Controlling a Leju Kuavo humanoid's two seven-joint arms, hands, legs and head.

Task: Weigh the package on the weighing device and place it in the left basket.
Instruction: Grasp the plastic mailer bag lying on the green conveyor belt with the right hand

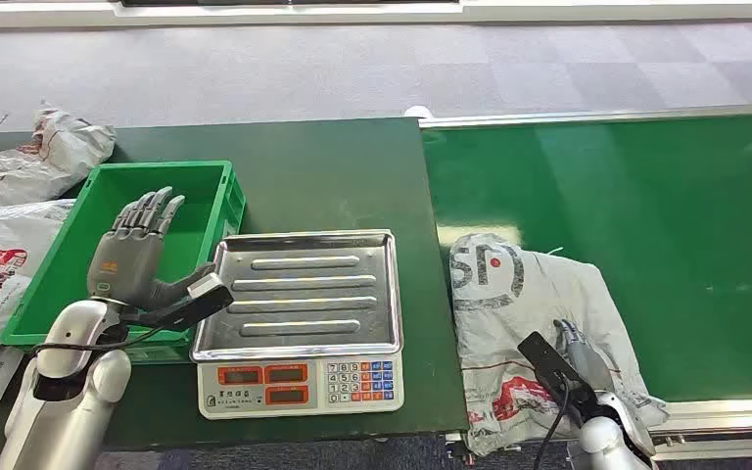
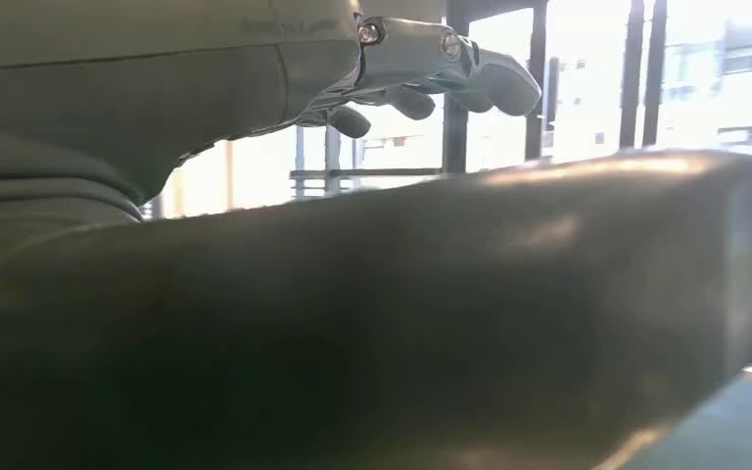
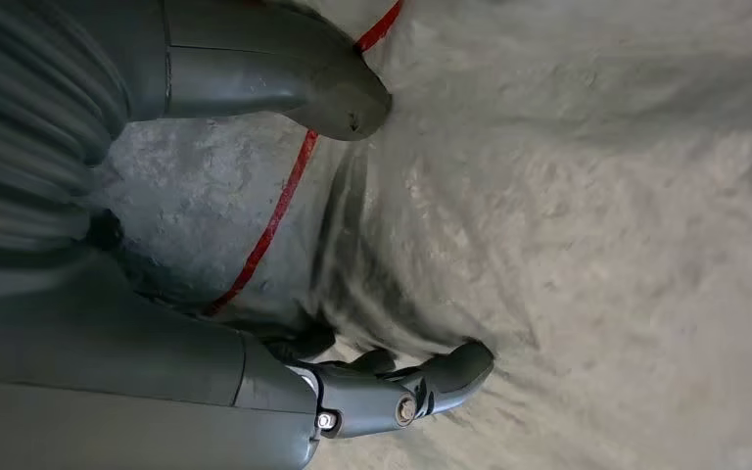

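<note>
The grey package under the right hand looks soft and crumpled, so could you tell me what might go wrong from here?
1. The right hand presses into the package near its front edge; the loose film may slip or sag when lifted.
2. The package looks about as wide as the scale tray, so it could overhang and give a wrong reading.
3. The left hand hovers open over the green basket, possibly obstructing the drop.

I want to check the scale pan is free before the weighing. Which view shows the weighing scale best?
The head view: the weighing scale sits whole on the dark green table, its steel pan bare, beside the green basket. The left wrist view shows the left hand against bright windows, the right wrist view the right hand on the grey package; neither includes the scale.
</note>
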